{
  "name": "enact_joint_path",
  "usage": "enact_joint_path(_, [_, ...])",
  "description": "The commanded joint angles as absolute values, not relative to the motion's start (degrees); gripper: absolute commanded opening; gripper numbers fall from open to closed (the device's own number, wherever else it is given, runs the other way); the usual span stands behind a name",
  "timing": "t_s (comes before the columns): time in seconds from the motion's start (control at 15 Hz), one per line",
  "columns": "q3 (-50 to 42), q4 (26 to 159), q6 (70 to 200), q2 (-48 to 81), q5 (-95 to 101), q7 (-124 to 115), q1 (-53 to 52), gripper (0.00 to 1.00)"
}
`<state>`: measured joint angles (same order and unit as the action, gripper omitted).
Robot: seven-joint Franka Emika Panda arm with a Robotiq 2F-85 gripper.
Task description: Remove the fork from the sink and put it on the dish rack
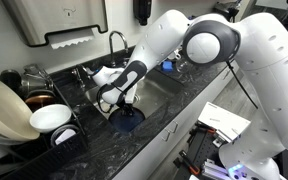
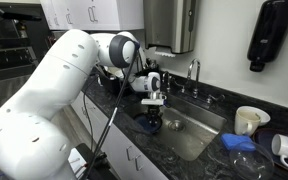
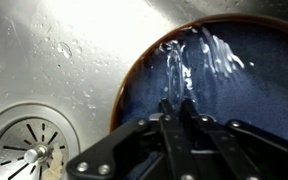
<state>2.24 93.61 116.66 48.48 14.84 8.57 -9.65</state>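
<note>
My gripper (image 3: 176, 106) looks nearly shut over the blue bowl (image 3: 254, 95) down in the sink (image 3: 44, 60). Once it holds the fork, I'd lift straight up and slowly, clearing the bowl's rim and the faucet (image 1: 117, 40), before swinging toward the rack (image 1: 72, 138).

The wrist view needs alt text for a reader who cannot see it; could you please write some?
The pincer, its fingers nearly together, hangs over shiny, blurred streaks of glare on a dark blue dish. The dish sits on the wet steel sink floor beside the round drain.
</note>
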Motion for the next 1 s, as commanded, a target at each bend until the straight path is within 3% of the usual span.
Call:
enact_joint_path(0.0, [2.53, 91.93, 114.73, 49.41, 15.60, 9.51, -9.51, 0.04])
enact_joint_path(0.93, [5.83, 99.47, 124.28, 43.18, 8.78, 19.25, -0.52, 0.04])
